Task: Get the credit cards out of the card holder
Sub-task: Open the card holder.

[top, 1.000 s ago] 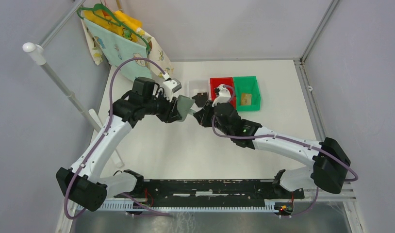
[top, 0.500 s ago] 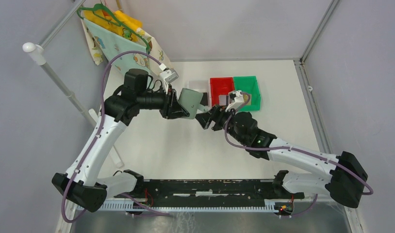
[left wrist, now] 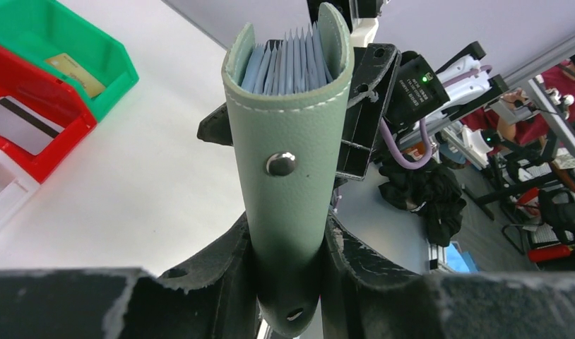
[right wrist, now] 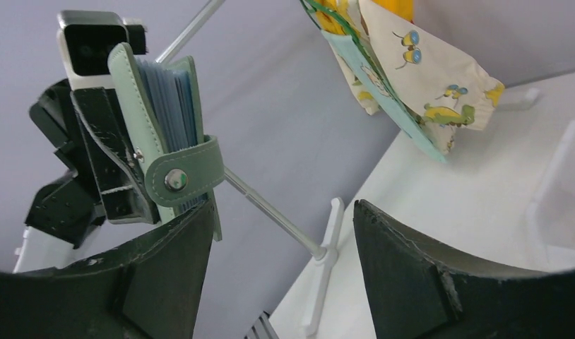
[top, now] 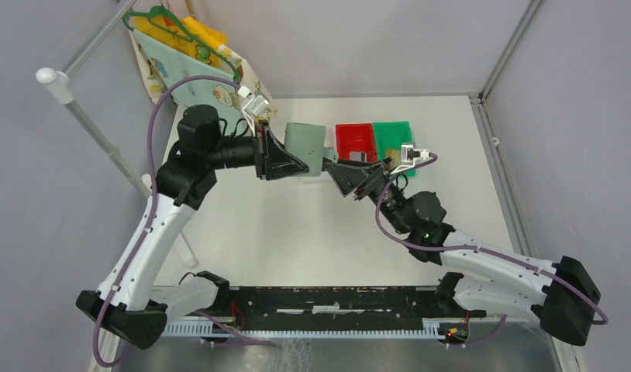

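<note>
Card holder [left wrist: 292, 127] inside left pincer [left wrist: 288, 248]

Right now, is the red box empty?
No, a grey card with a dark stripe lies inside the red bin.

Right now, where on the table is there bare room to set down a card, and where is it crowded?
Bare: the middle of the table between the two arms, and the strip between the green bin and the right rail. Crowded: back centre, where the left gripper holds the card holder next to the open right gripper and the red bin.
</note>
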Controlling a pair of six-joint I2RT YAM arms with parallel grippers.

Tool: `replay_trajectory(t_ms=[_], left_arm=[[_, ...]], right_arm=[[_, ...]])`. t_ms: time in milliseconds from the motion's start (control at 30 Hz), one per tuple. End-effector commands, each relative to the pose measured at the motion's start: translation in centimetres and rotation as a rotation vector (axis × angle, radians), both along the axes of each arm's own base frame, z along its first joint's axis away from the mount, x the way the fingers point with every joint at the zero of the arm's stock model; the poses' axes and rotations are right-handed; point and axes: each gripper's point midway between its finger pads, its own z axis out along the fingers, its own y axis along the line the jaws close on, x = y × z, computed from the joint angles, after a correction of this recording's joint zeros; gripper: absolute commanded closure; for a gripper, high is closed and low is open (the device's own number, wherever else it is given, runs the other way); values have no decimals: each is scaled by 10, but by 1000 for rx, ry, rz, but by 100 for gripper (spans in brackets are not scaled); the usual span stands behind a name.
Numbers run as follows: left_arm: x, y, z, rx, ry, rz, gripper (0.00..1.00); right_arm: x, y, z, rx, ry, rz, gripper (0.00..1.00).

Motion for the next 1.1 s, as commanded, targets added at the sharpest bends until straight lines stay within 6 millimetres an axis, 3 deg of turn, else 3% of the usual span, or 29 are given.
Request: replay_trajectory(t_ms=[0, 100, 300, 467, 667, 933, 1067], left_arm=[[-8, -3, 27, -85, -27, -37, 98], [-10, -3, 30, -92, -24, -40, 98], [-15, -2, 48, -129, -57, -41, 98], [-19, -1, 52, -151, -47, -41, 98], [-24, -1, 58, -172, -50, -56, 98], [-23, -1, 56, -176, -42, -50, 98], [-25, 0, 55, -177, -43, -51, 98]], right_arm=[[-5, -7, 52, 181, -77, 15, 24], [-11, -3, 60, 192, -127, 46, 24], [-10, 0, 54, 215, -114, 58, 23], [-8, -8, 74, 318, -129, 33, 22], [0, -26, 88, 437, -109, -60, 33], [-4, -5, 108, 481, -127, 9, 38], [-4, -2, 109, 492, -122, 13, 49]])
